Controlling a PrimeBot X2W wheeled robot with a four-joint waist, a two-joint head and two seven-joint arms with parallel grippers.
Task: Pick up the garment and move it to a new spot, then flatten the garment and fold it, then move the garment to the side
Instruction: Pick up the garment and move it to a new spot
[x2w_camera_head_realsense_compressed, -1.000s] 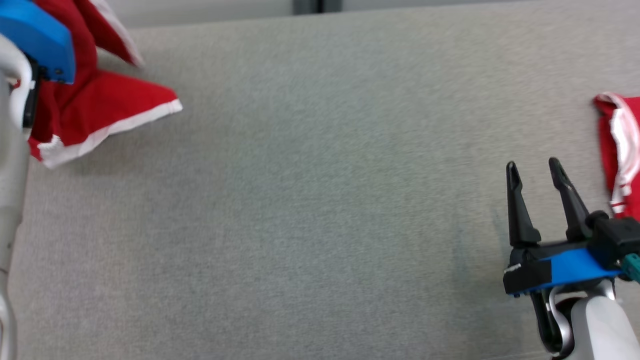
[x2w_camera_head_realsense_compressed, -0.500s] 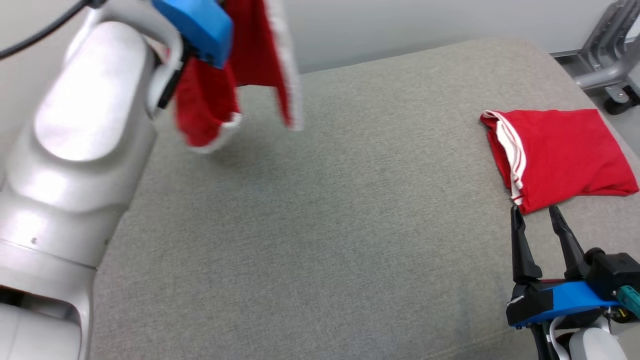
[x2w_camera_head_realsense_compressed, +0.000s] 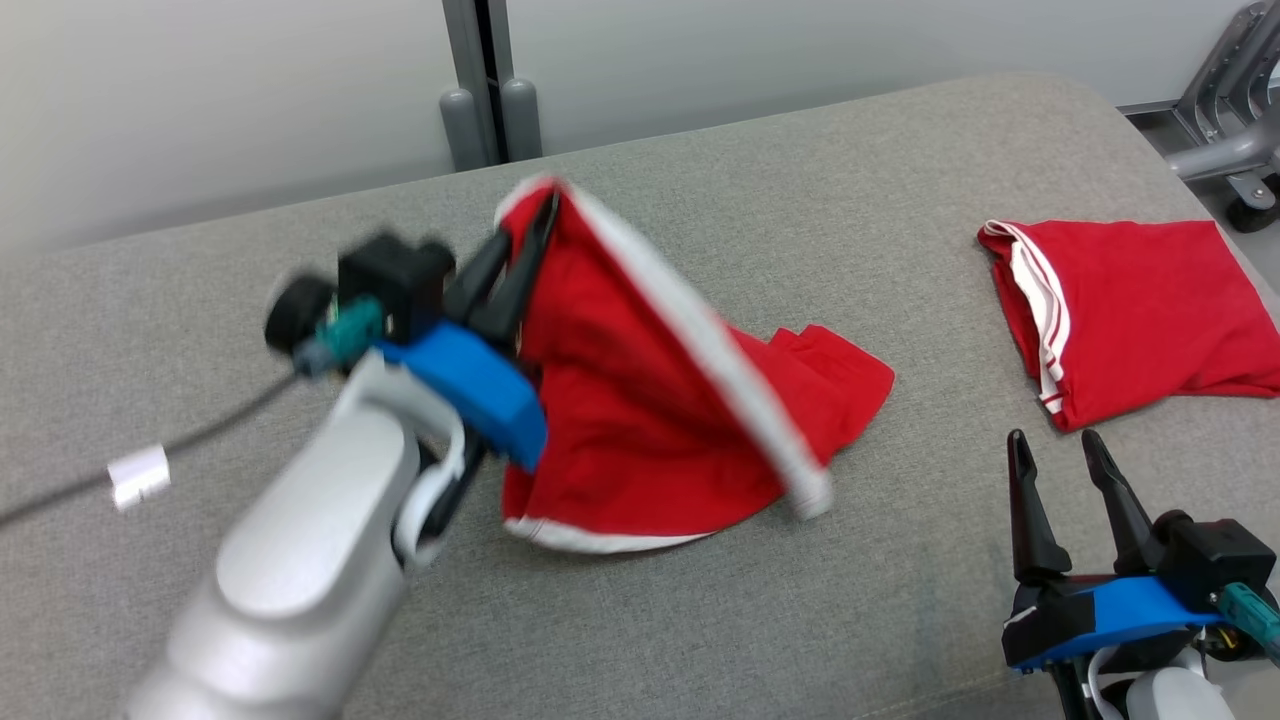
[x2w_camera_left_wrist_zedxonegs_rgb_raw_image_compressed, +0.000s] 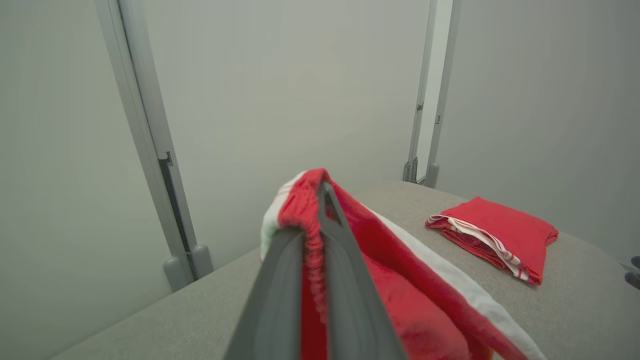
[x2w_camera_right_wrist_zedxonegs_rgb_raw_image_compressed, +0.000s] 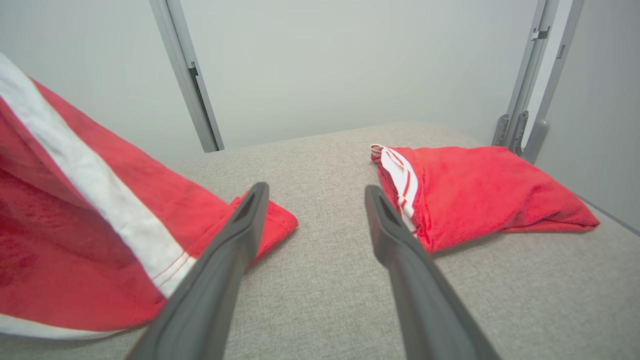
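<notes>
Two red garments with white trim, counted on one grey padded surface (x2w_camera_head_realsense_compressed: 800, 620). First, the garment (x2w_camera_head_realsense_compressed: 640, 420) of the task: held up by one edge near the middle of the surface, hanging like a tent from that high point, lower hem and one end touching the grey fabric. Second, a folded garment (x2w_camera_head_realsense_compressed: 1150, 310): lying flat at the far right of the surface, white stripes turned toward the middle, well apart from the first.

Two grippers also. Left gripper (x2w_camera_head_realsense_compressed: 540, 215): fingers closed tight on the gathered red waistband of the garment, cloth squeezed between them, seen best in the left wrist view. Right gripper (x2w_camera_head_realsense_compressed: 1055, 440): fingers spread wide, nothing between them, near the front right of the surface, just in front of the folded garment but apart from it. Touching the surface or just above it, hard to tell.

Around: two grey posts (x2w_camera_head_realsense_compressed: 490, 100) standing side by side behind the far edge. One metal frame (x2w_camera_head_realsense_compressed: 1230, 130) with a wheel, on the floor past the far right corner. One thin dark cable (x2w_camera_head_realsense_compressed: 200, 440) with one white tag (x2w_camera_head_realsense_compressed: 138, 476), crossing over the left part of the surface.

In the way: part of the garment's near left side covered by the left wrist and its blue housing in the head view.

Left arm: pale forearm rising from the lower left of the head view, slanted up toward the middle, fingers pointing up and away, somewhat blurred. Right arm: low at the lower right, fingers pointing up that view.
</notes>
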